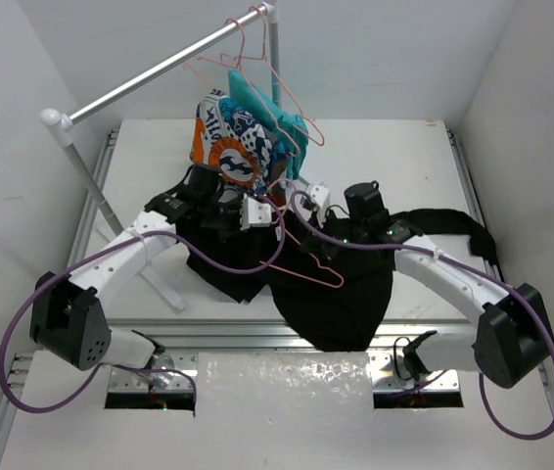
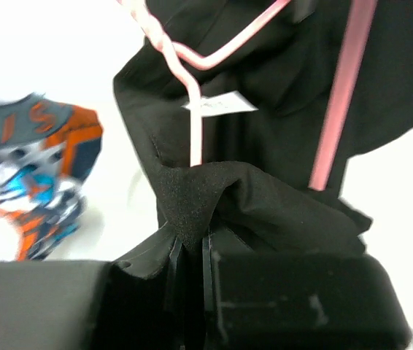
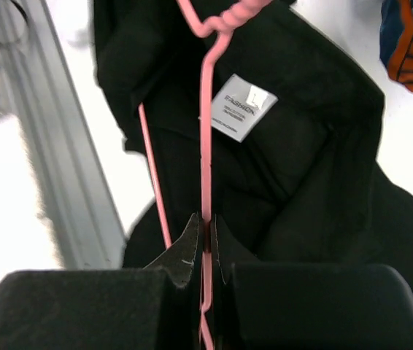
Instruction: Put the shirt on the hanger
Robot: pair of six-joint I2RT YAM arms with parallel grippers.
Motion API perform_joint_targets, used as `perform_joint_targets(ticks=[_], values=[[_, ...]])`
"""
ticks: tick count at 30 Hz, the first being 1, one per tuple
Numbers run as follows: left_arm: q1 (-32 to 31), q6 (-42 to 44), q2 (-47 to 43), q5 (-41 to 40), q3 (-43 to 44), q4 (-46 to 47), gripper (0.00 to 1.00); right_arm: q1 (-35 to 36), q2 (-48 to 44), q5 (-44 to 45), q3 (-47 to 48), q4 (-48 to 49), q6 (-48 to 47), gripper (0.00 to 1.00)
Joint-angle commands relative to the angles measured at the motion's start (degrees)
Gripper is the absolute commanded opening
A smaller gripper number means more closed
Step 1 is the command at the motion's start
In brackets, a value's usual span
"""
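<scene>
The black shirt (image 1: 331,299) lies crumpled on the table between both arms, its white collar label (image 3: 244,106) facing up. The pink wire hanger (image 1: 323,268) lies across it, hook end toward the rack. My left gripper (image 1: 260,212) is shut on a raised fold of the shirt (image 2: 192,197) near the collar, with the hanger's neck (image 2: 195,135) just beyond it. My right gripper (image 1: 308,202) is shut on the hanger's wire (image 3: 206,168), which runs straight up from between the fingertips over the shirt (image 3: 309,182).
A clothes rack with a white rail (image 1: 155,73) stands at the back. It holds spare pink hangers (image 1: 257,54), an orange, navy and white patterned garment (image 1: 226,137) and a teal garment (image 1: 279,117). The rack's slanted leg (image 1: 155,279) stands left of the shirt. A metal rail (image 3: 68,182) edges the table front.
</scene>
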Motion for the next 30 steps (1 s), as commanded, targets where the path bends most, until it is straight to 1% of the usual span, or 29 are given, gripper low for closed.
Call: perform_joint_targets(ticks=[1, 4, 9, 14, 15, 17, 19, 20, 22, 24, 25, 26, 27, 28, 30], values=[[-0.5, -2.9, -2.5, 15.7, 3.6, -1.1, 0.00, 1.6, -3.1, 1.5, -4.3, 13.0, -6.6, 0.00], [-0.5, -3.1, -2.6, 19.7, 3.6, -2.5, 0.00, 2.5, -3.8, 3.7, -4.8, 18.1, -8.7, 0.00], [-0.4, -2.2, -2.6, 21.8, 3.0, -3.4, 0.00, 4.5, -3.0, 5.3, -3.1, 19.9, -12.7, 0.00], [-0.4, -3.0, -2.2, 23.9, 2.9, -3.1, 0.00, 6.2, -2.1, 4.0, -1.1, 19.7, -14.9, 0.00], [-0.4, -3.8, -2.1, 23.8, 2.8, -2.4, 0.04, 6.7, -2.1, 3.9, -0.9, 19.7, -15.3, 0.00], [-0.4, -3.7, -2.1, 23.3, 2.7, -2.3, 0.08, 7.1, -2.2, 3.9, 0.1, 19.6, -15.7, 0.00], [-0.4, -3.4, -2.1, 22.6, 2.4, -2.2, 0.09, 7.7, -2.3, 3.9, 1.3, 19.4, -15.8, 0.00], [-0.4, -3.3, -1.9, 22.4, 2.2, -2.0, 0.12, 8.1, -2.2, 3.9, 2.1, 19.2, -16.4, 0.00], [-0.4, -3.3, -1.9, 22.1, 2.1, -1.7, 0.15, 8.6, -1.8, 3.8, 2.9, 18.8, -16.9, 0.00], [-0.4, -3.4, -1.7, 22.2, 2.4, -1.3, 0.16, 9.3, -1.2, 3.6, 3.5, 18.5, -17.4, 0.00], [-0.4, -3.4, -1.7, 22.1, 2.6, -1.2, 0.14, 9.4, -1.0, 3.4, 3.6, 18.4, -17.4, 0.00], [-0.4, -3.2, -1.6, 21.8, 2.8, -1.4, 0.04, 9.4, -1.0, 3.4, 3.7, 18.3, -17.3, 0.00], [-0.4, -2.2, -1.4, 21.4, 3.0, -2.1, 0.00, 9.4, -0.9, 3.4, 3.6, 18.3, -17.2, 0.00], [-0.4, -1.4, -1.5, 21.4, 3.1, -2.8, 0.00, 9.4, -0.9, 4.2, 3.4, 18.6, -16.8, 0.00], [-0.2, 3.2, -1.4, 21.6, 3.1, -6.3, 0.00, 9.5, -1.1, 4.9, 2.8, 19.4, -16.5, 0.00]])
